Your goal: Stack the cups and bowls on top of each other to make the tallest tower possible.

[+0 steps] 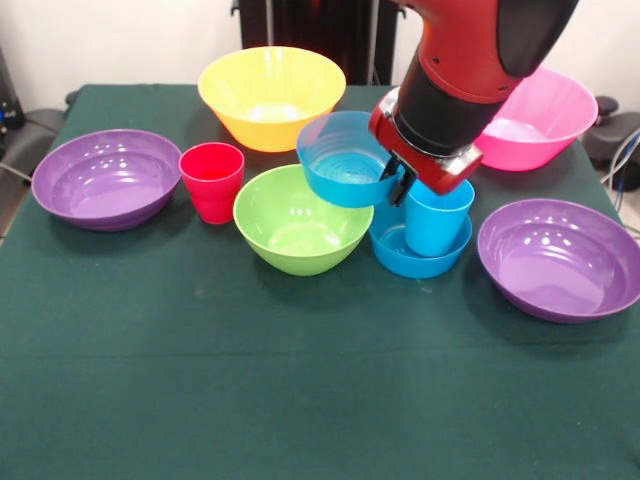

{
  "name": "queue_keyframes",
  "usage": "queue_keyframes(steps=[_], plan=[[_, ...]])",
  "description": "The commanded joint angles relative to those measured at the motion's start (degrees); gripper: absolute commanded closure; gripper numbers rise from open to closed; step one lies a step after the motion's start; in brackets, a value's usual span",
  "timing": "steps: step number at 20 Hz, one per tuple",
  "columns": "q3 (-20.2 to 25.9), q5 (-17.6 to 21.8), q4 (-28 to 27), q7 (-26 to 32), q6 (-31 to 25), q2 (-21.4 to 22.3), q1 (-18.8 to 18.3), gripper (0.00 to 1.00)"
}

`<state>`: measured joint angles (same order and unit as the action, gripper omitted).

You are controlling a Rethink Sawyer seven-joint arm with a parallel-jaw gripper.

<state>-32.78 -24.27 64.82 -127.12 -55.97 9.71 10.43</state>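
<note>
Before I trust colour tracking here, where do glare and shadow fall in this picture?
Front view: bright highlights glint on the purple bowls, the lime green bowl and the pink bowl; the yellow bowl glows pale inside; soft shadows sit beneath each rim on the green cloth; nothing looks badly blurred.

A green-clothed table (300,400) carries two purple bowls (105,178) (560,258), a yellow bowl (271,96) and a pink bowl (535,118). A red cup (211,180), a green bowl (301,218) and a blue bowl (400,255) sit between.
</note>
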Motion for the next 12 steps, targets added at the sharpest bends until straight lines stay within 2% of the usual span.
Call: queue_keyframes(steps=[1,5,12], plan=[[4.01,1.43,-1.95,-8.65,-1.78,-0.63,-1.44,1.00],[4.32,1.09,-2.61,-8.94,-1.68,-0.80,-1.60,1.00],[4.97,-0.45,-6.69,-11.05,-4.63,-2.17,-2.12,1.00]])
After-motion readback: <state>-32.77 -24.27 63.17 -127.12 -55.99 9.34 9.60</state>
